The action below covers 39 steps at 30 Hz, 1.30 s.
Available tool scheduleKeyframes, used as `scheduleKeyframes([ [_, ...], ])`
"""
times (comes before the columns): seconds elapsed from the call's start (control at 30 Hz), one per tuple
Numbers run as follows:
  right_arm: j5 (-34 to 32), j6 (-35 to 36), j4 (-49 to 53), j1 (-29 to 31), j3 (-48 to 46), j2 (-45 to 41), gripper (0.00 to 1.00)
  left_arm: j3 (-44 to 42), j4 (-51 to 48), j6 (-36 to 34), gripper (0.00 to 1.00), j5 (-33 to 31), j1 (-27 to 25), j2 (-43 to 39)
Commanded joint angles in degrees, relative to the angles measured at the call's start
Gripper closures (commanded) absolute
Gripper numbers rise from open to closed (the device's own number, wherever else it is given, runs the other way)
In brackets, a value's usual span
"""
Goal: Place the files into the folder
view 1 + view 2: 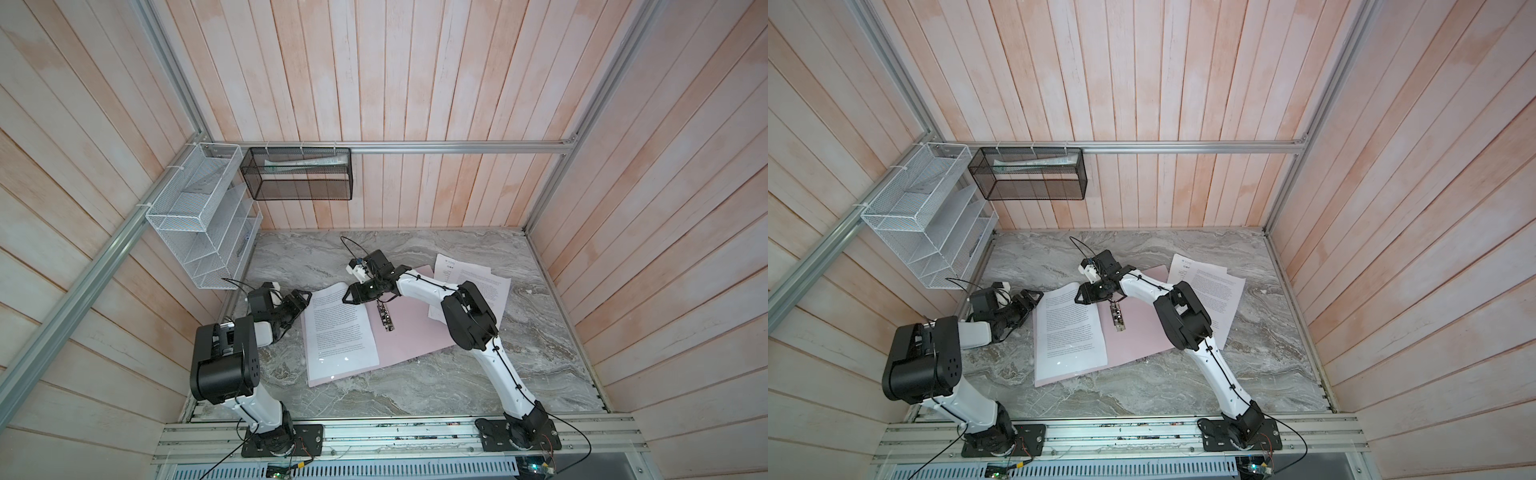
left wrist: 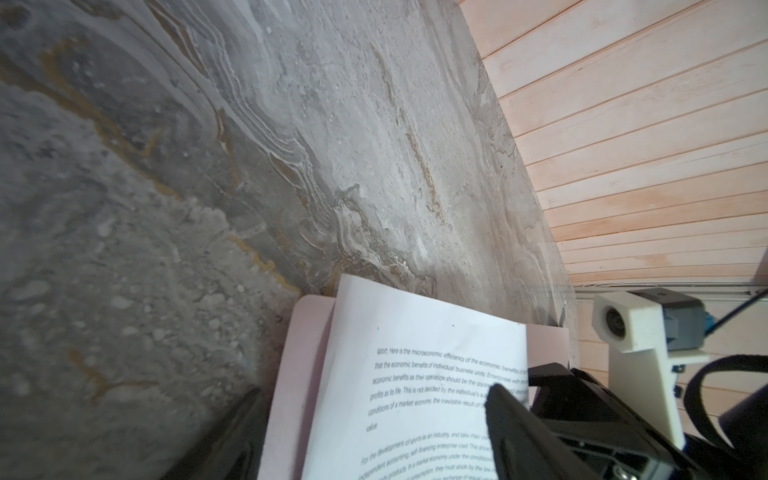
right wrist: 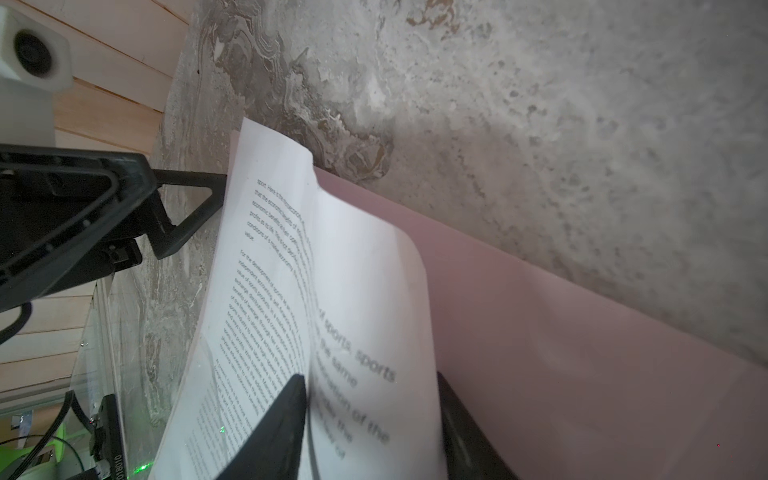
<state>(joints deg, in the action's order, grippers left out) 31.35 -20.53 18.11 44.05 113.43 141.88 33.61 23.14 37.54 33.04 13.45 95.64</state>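
Pink folder is lying open mid-table with one sheet on its 9 o'clock half. My right claw is about half closed on that sheet's bowed-up 12 o'clock edge, right by the metal clip. The left claw sits wide open and empty just off the folder's 10 o'clock corner, and the other pages are piled out at 2 o'clock. My worry: nothing's pinning the folder, so any tug could drag it, crease the sheet, or snag it on the clip.
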Motion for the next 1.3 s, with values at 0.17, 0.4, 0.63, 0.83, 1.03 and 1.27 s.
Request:
scheduleKeyframes([
  [0.17, -3.4, 1.4, 5.2, 1.9, 6.6, 4.3, 0.56, 1.5, -1.5, -1.3, 0.16, 1.2, -0.8, 1.2],
  [0.4, -4.3, 2.0, 7.4, 2.8, 10.0, 6.0, 0.58, 1.7, -1.8, -1.5, 0.16, 1.2, -0.9, 1.3],
  [0.63, -6.7, 2.6, 7.5, 2.8, 6.8, 3.0, 0.47, 1.6, -1.7, -1.8, 0.16, 1.2, -0.9, 1.0],
  [0.83, -15.5, 3.6, 8.1, 2.8, 2.2, -5.3, 0.28, 1.3, -1.5, -2.1, 0.14, 1.7, -0.9, 0.3],
  [1.03, -26.0, 6.8, 13.5, 2.2, -3.3, -14.9, 0.15, 2.1, -4.1, -2.3, 0.14, -0.8, -0.6, -0.8],
  [1.27, -32.2, 6.7, 7.9, -1.0, -23.4, -29.8, 0.21, 4.9, -13.2, -2.8, 0.14, -8.7, -1.0, -9.1],
])
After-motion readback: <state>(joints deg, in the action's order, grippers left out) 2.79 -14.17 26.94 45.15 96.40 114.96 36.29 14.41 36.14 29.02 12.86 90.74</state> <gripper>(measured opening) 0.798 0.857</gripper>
